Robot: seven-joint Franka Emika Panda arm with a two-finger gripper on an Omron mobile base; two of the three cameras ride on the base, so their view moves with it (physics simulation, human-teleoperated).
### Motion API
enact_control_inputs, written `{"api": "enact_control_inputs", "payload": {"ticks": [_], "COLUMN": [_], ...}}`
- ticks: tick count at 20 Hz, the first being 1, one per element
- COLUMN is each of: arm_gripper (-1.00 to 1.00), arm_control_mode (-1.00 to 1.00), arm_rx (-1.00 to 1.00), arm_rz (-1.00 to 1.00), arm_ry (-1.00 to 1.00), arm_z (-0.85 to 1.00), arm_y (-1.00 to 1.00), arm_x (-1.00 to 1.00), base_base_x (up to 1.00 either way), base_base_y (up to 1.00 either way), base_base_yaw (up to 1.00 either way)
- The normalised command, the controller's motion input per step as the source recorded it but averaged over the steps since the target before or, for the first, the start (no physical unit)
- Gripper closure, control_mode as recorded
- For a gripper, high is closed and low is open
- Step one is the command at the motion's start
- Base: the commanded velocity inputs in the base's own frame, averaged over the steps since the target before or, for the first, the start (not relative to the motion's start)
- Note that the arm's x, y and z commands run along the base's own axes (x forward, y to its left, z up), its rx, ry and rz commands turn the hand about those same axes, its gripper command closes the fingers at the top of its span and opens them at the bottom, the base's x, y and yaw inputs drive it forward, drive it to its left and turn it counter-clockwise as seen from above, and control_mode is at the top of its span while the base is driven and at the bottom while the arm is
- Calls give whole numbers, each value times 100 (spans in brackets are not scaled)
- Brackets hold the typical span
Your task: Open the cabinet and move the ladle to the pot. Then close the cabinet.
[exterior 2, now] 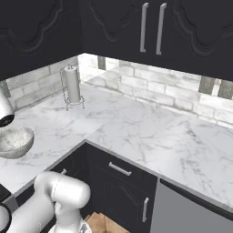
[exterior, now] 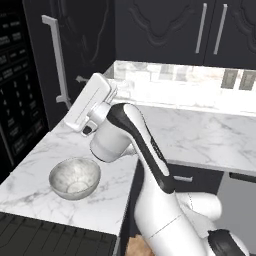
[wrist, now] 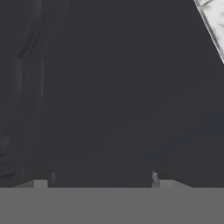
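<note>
**Two fingertips apart, facing the cabinet door**

Two fingertips (wrist: 43, 180) of the gripper (wrist: 100, 183) stand wide apart in the hand view, with nothing between them, so the tool is open and holds nothing. Before them is a dark panel with a curved relief on its left side. We cannot tell if the tips touch it.

In the left base view we go from the left. First is the microwave (exterior: 15, 100), black, with a keypad. Just beside it is the cabinet (exterior: 85, 35), high over the counter (exterior: 200, 135), with its handle (exterior: 59, 65) on the door's left edge. We cannot tell if the door is ajar. The arm (exterior: 145, 145) reaches up to this door, below and right of the handle. Under the hand a bowl (exterior: 75, 177) sits on the counter, pale and speckled. Further right, more wall cabinets (exterior: 165, 30) hang above the backsplash.

In the right base view, a towel holder (exterior 2: 72, 86) stands upright on the counter, near the wall.
</note>
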Motion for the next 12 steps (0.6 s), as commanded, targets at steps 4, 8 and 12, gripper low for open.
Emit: {"api": "enact_control_inputs", "payload": {"ticks": [4, 8, 12], "arm_gripper": [-100, -100, -100], "arm_control_mode": [-100, -100, -100], "arm_rx": [0, 0, 1], "arm_rz": [0, 0, 0], "arm_ry": [-7, -4, 1], "arm_z": [0, 0, 1], "arm_y": [100, 100, 71], "arm_x": [34, 29, 26], "base_base_x": [0, 0, 0], "base_base_y": [0, 0, 0], "base_base_yaw": [0, 0, 0]}}
